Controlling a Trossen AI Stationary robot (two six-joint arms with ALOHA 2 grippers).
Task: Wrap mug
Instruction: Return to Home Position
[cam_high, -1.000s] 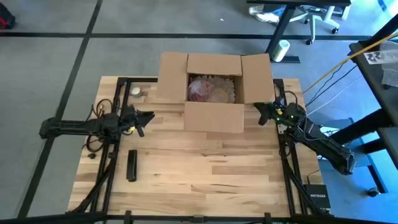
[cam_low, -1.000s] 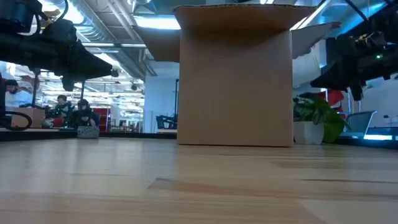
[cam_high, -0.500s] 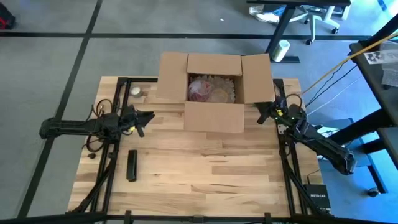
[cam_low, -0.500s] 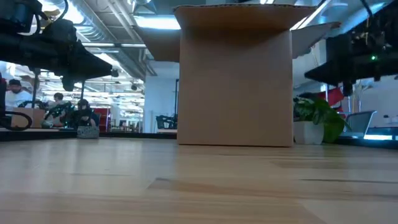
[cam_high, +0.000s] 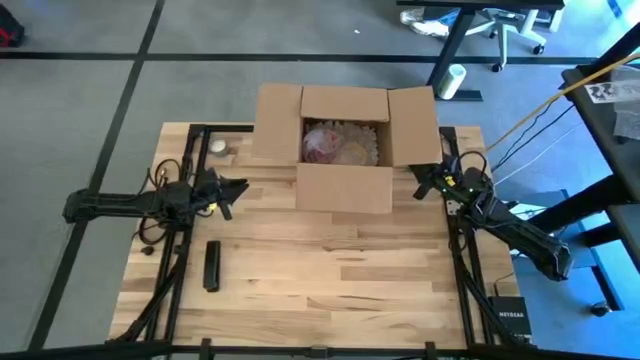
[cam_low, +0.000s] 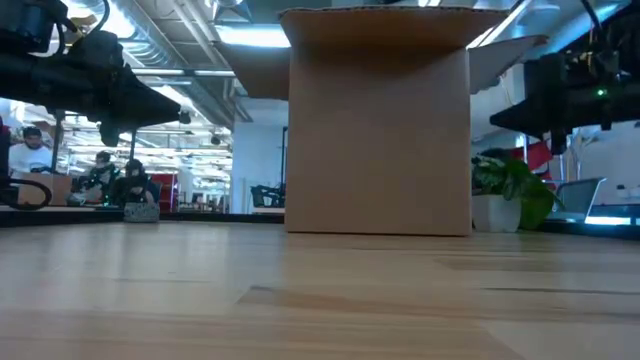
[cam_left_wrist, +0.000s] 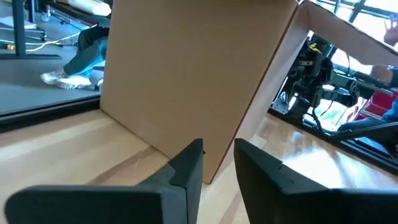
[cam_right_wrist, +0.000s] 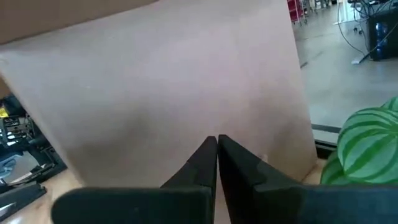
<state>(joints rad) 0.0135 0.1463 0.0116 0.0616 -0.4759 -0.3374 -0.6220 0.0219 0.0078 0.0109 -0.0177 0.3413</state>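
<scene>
The bubble-wrapped red mug (cam_high: 322, 143) and bubble-wrapped yellow mug (cam_high: 356, 151) sit inside the open cardboard box (cam_high: 345, 188), so the packing looks done, with the left gripper (cam_high: 242, 187) hanging empty off the box's left side, fingers slightly apart, and the right gripper (cam_high: 419, 185) empty by its right flap, fingers pressed together, only parking apparently left.

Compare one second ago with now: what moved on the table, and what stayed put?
The right pincer, shut and empty, drew back slightly, away from the open brown cardboard box, and levelled out. Nothing was gripped or released. The left pincer, the box and the bubble-wrapped mugs inside it stayed put.
</scene>
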